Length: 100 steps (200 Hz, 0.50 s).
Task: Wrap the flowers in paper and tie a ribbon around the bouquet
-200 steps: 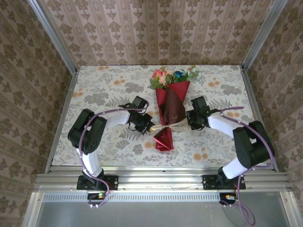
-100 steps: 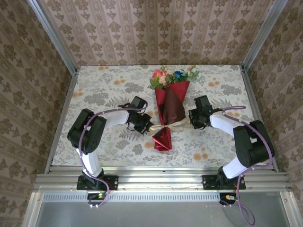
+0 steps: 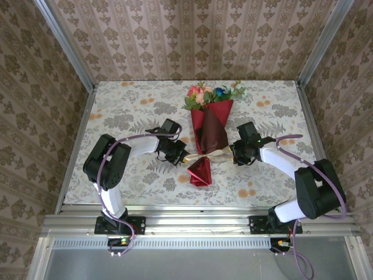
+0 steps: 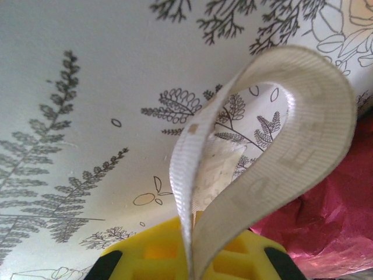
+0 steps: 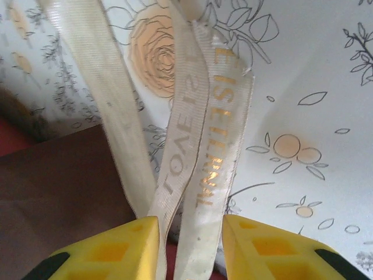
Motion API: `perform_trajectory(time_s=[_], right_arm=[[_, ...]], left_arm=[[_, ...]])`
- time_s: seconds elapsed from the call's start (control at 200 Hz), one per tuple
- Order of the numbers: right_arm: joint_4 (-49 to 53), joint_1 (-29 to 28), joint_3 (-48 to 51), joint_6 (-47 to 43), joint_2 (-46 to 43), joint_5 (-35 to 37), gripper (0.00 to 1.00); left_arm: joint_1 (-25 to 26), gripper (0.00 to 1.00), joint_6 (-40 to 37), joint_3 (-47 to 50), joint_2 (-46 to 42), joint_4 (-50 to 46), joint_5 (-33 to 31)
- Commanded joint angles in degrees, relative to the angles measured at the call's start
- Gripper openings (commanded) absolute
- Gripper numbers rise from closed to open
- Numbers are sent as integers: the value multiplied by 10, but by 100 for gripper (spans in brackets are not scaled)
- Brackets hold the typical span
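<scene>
Cream-beige ribbon crosses the narrow lower part of the bouquet, which lies mid-table on the floral tablecloth, flowers at the far end. The left gripper pinches a ribbon loop just left of the cone. The right gripper stands parted, ribbon strands running between its yellow fingers.

The paper is seen in crimson red, with a dark maroon-brown fold down its middle. Above the paper, the flowers are coloured pink, orange, blue and pale, among green leaves. Across the paper's lower part, the ribbon is shown cream-beige, printed with gold lettering. The counter under the paper is covered in white cloth patterned with grey ferns and orange roses. Yellow fingers edged with black are seen on the right gripper.
</scene>
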<state>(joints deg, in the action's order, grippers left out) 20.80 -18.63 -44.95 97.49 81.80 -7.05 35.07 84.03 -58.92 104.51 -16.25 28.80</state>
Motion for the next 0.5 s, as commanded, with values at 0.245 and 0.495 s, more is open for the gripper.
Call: perform_trajectory(time_s=[0.245,0.495], right_arm=[[-15,26,-86,16,61,61,37],[-2,36,-100,8,124,51,42]], left_arm=[[2,0,6,-8,-13,-9,6],[4,0,4,-16,-9,-11,6]])
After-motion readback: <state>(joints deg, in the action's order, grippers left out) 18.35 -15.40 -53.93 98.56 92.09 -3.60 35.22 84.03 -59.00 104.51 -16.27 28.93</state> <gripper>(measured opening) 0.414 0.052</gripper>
